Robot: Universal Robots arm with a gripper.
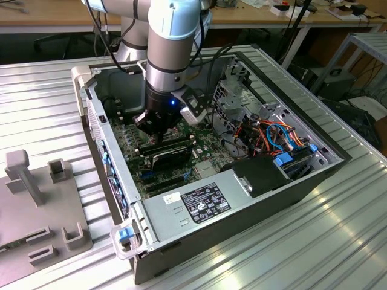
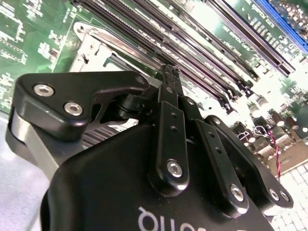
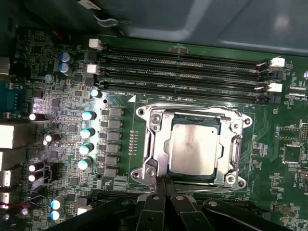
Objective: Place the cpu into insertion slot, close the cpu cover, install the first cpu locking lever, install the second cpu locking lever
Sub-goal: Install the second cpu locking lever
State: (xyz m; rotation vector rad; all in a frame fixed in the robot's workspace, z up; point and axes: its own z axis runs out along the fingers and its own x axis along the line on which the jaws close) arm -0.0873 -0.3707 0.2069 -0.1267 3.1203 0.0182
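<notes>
In the first wrist view the cpu (image 3: 195,147), a dull silver-tan square, lies in the insertion slot, whose black rim (image 3: 192,118) shows along one edge. The silver cpu cover (image 3: 155,130) lies flat around the chip. A thin metal lever (image 3: 237,147) runs along one side of the frame. My gripper (image 3: 162,185) is shut, its black fingertips together at the socket frame's near edge, nothing visible between them. The second wrist view shows the closed fingers (image 2: 171,77) just over the socket frame (image 2: 94,48). In the exterior view my gripper (image 1: 158,130) reaches down into the open computer case.
Long black memory slots (image 3: 183,67) lie beside the socket, and a row of capacitors (image 3: 87,130) on its other side. Inside the case are a black card (image 1: 172,156), a power supply (image 1: 202,202) and coloured cables (image 1: 275,136). A grey fixture (image 1: 36,199) stands on the exterior view's left.
</notes>
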